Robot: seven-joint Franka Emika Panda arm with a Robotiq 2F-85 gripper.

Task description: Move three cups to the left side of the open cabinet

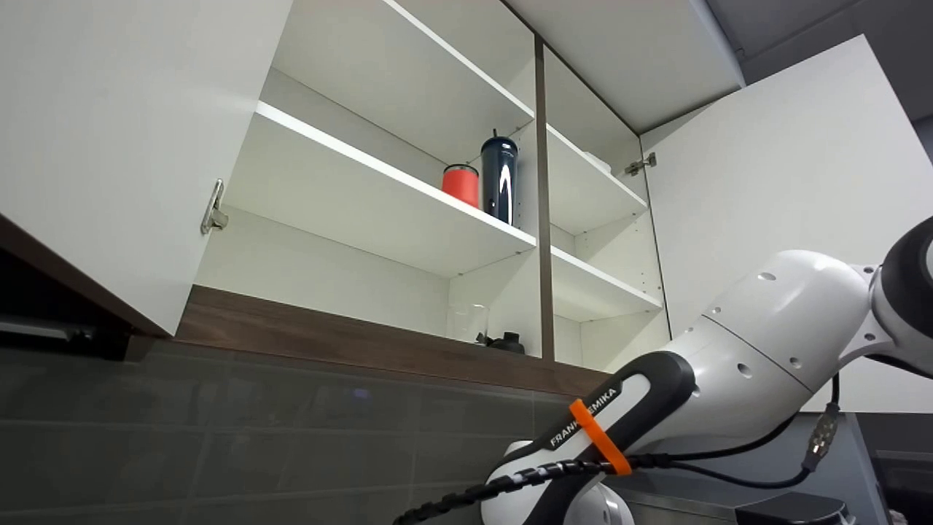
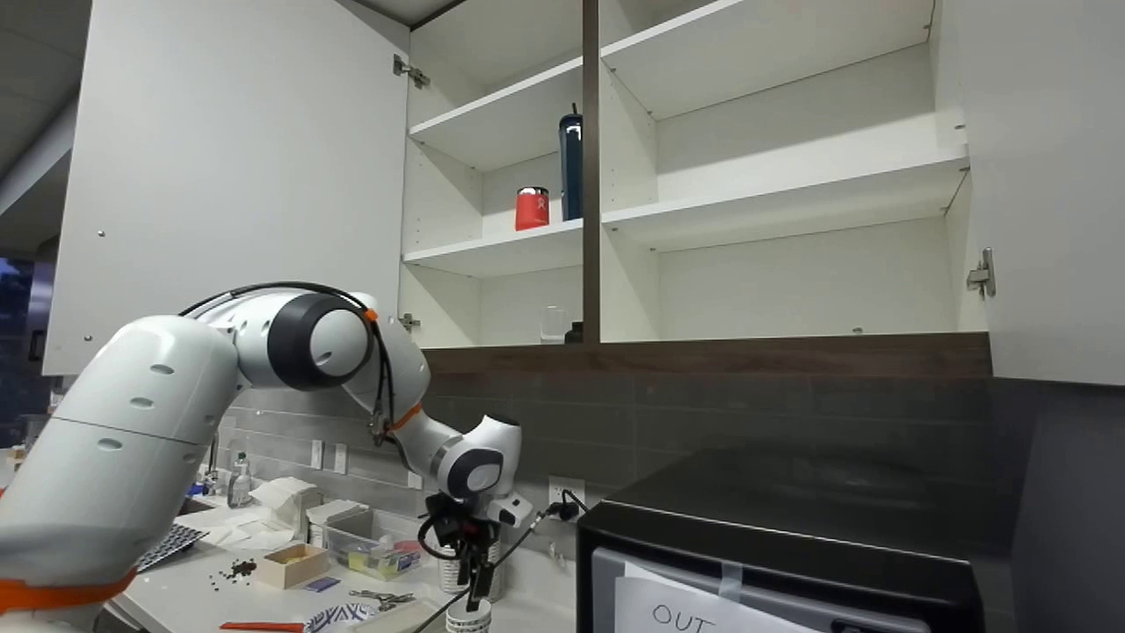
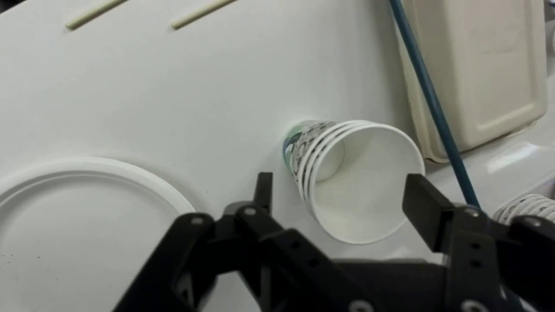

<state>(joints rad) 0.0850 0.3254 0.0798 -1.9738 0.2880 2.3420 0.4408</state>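
Note:
A stack of nested white paper cups with a patterned outside [image 3: 368, 186] stands on the white counter; about three rims show. Its top also shows in an exterior view [image 2: 468, 617]. My gripper [image 3: 340, 186] is open above it, with one finger on each side of the rim; the left finger is apart from it. In an exterior view the gripper [image 2: 477, 596] points down over the cups. The open cabinet [image 1: 393, 173] also shows in an exterior view [image 2: 782, 355]. It holds a red cup [image 1: 461, 187], a dark blue tumbler [image 1: 499, 179] and a clear glass [image 1: 466, 323].
A dark cable [image 3: 433, 99] runs beside the cups, near the right finger. A beige tray [image 3: 498, 65], a white plate [image 3: 99, 164] and another cup stack [image 3: 531, 206] lie around. A black appliance [image 2: 773, 492] stands beside the gripper. Open doors [image 2: 237, 176] flank the cabinet.

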